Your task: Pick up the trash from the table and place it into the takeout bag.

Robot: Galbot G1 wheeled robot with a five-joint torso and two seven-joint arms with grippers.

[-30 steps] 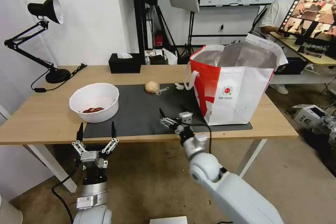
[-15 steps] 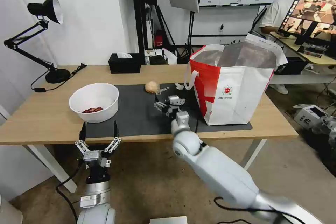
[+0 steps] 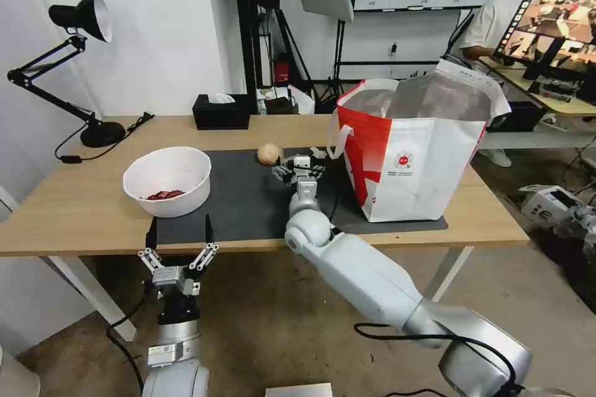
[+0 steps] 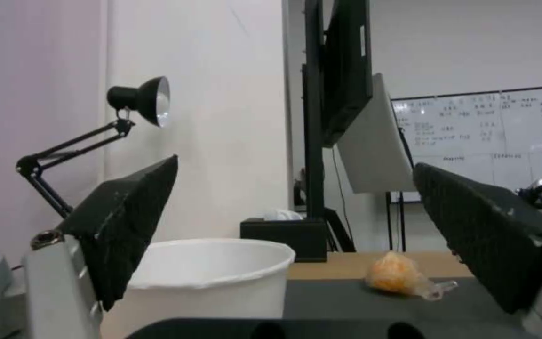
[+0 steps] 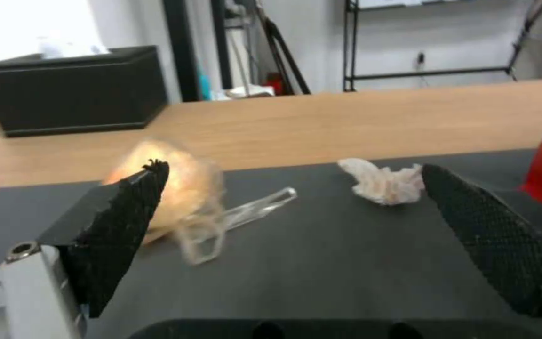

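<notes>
Just before right hand (image 5: 296,221) (open): lump (image 5: 177,188)

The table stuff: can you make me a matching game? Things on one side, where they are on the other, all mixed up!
Things:
1. white bowl
2. tan lump
3. takeout bag
4. left gripper

Places:
A. on the mat's end beside the robot's right arm
B. above the table's near edge, fingers open
C. just ahead of the open right gripper
D. on the mat's corner, toward the desk lamp

Pairs: 1-D, 2-C, 3-A, 4-B
</notes>
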